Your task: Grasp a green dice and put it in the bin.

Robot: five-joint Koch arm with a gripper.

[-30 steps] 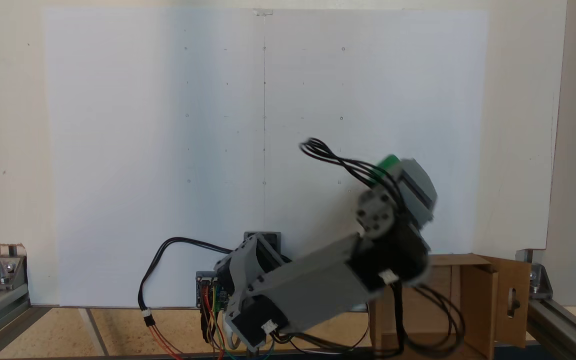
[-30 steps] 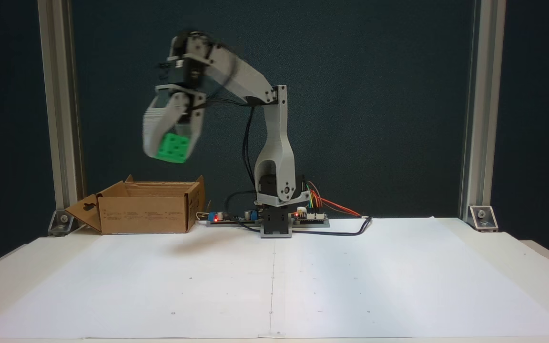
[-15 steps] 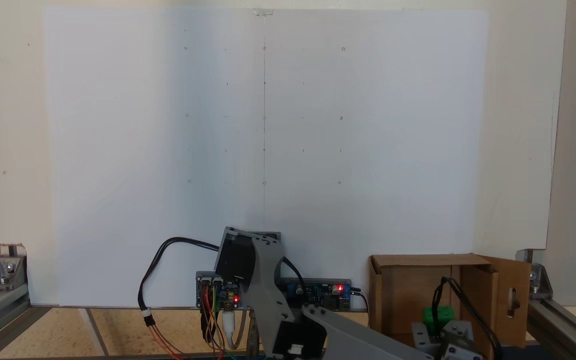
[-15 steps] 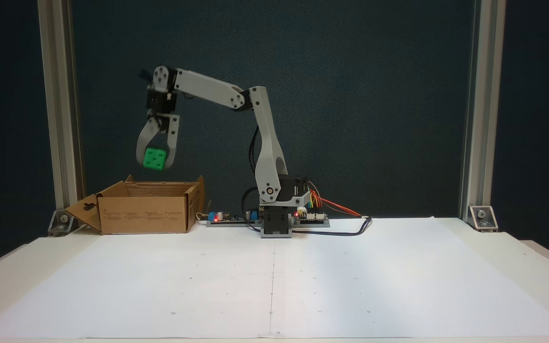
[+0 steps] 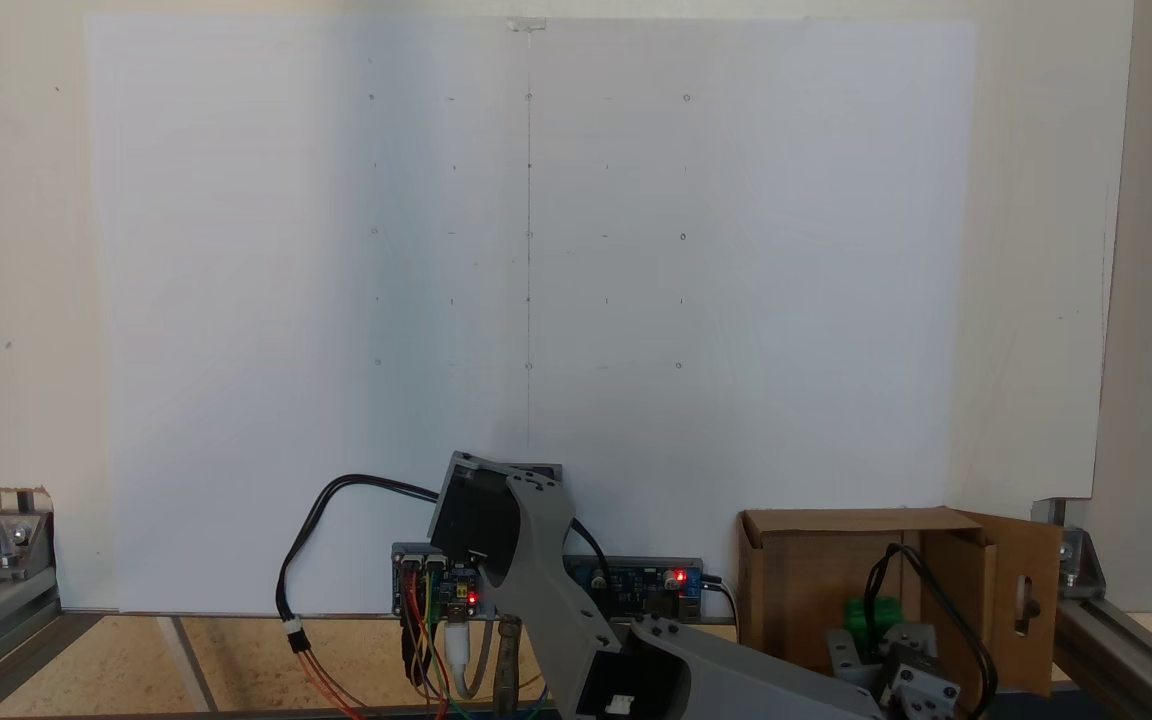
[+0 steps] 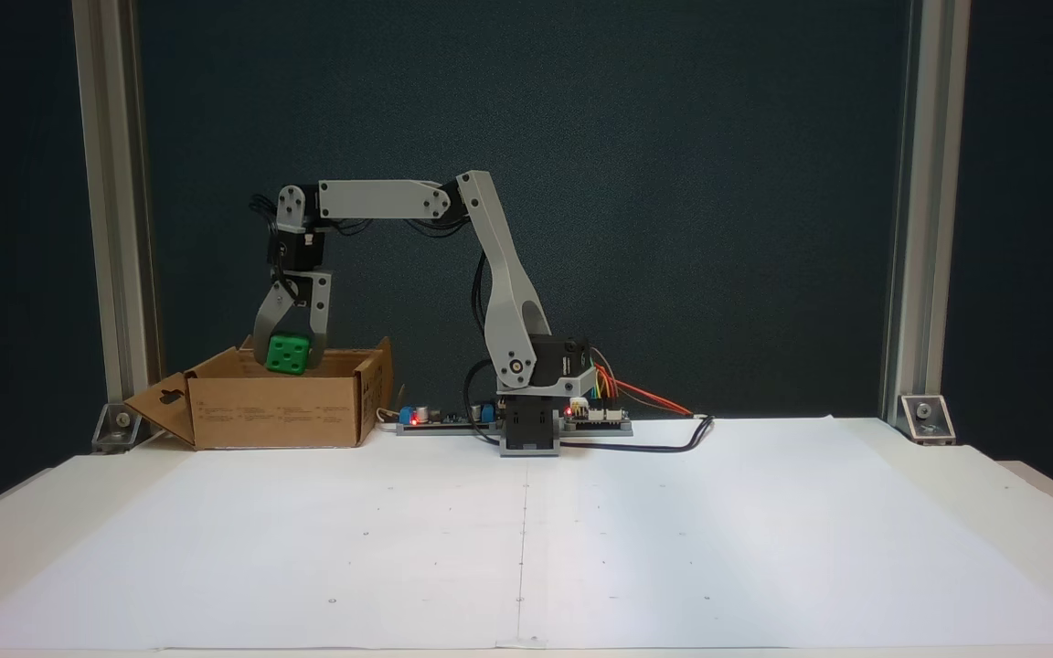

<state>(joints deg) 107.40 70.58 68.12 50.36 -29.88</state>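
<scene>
Gripper (image 6: 289,355) clamped on the small bright green plastic dice (image 6: 288,354), over the brown cardboard bin (image 6: 275,411) at 9 o'clock of the base. Looks light, rigid, slick; flat opposite faces grip best.

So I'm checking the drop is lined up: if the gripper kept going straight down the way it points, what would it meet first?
Probably the inside of the bin. The gripper points down, shut on the green dice at the level of the open top, with nothing between them. What lies inside the bin is hidden.
</scene>
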